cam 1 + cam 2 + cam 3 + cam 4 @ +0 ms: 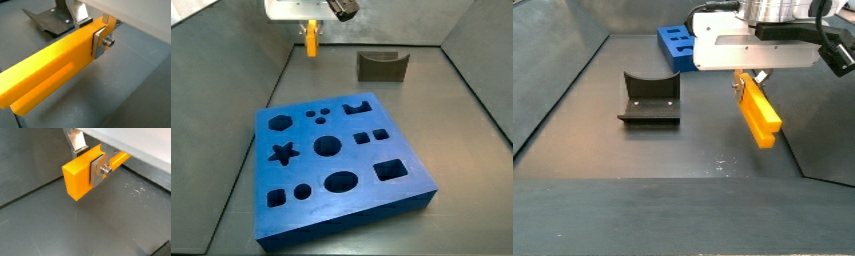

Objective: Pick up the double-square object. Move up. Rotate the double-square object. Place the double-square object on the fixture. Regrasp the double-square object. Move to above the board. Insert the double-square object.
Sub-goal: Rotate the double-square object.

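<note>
While both wrist views fill up with the double-square object point(50, 67), only one of them lets me see the slot splitting its far end, with a corner of the fixture point(52, 21) behind it. I see the gripper point(93, 164) clenched on the double-square object, its silver fingers point(97, 170) pressed flat against the bar's sides, which hangs in the air clear of the floor. From a side view the bar is a short orange stub point(311, 37) beside the fixture point(381, 66), and the board point(337, 161) lies well in front of the fixture. Elsewhere the white gripper body cuts off most of the board point(677, 46).
</note>
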